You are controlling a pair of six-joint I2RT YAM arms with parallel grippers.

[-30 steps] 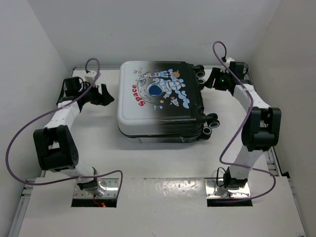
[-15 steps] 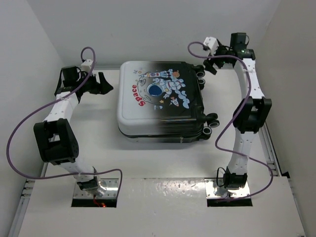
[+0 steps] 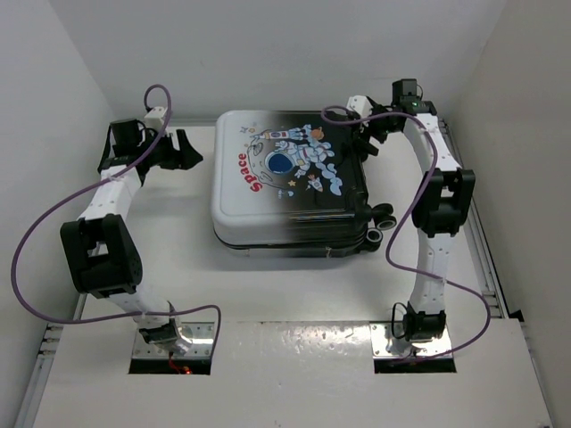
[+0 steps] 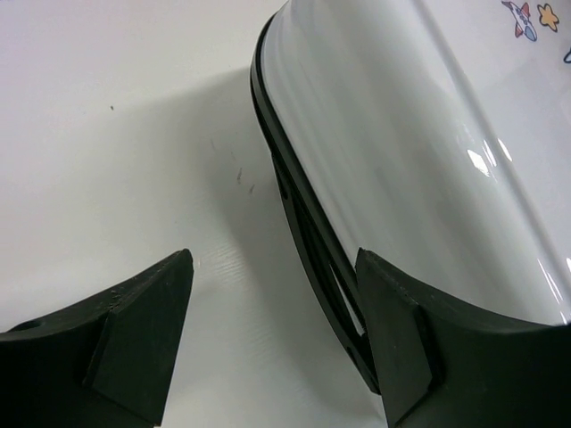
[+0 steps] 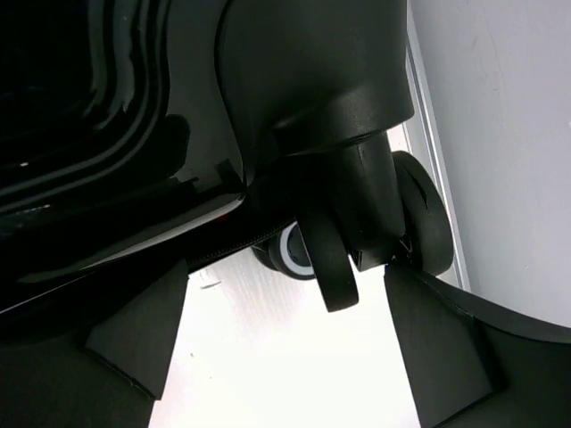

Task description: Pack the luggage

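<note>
The luggage (image 3: 290, 183) lies flat and closed in the middle of the table, astronaut print up, white at its left and black at its right. My left gripper (image 3: 185, 152) is open, just left of the case's far left corner. In the left wrist view the white shell (image 4: 401, 134) and its black seam (image 4: 299, 214) run past the right finger (image 4: 419, 357); the left gripper (image 4: 277, 330) holds nothing. My right gripper (image 3: 368, 135) is open at the case's far right casters. In the right wrist view a black caster (image 5: 357, 223) hangs between the open fingers of the right gripper (image 5: 285, 348), untouched.
White walls close in the table at the left, back and right. A metal rail (image 3: 486, 259) runs along the right edge and also shows in the right wrist view (image 5: 428, 152). Purple cables (image 3: 36, 232) loop off both arms. The near right casters (image 3: 385, 218) stick out.
My right arm has turned and shifted a little at the case's far right casters. My left gripper shifted slightly toward the back and stays open.
</note>
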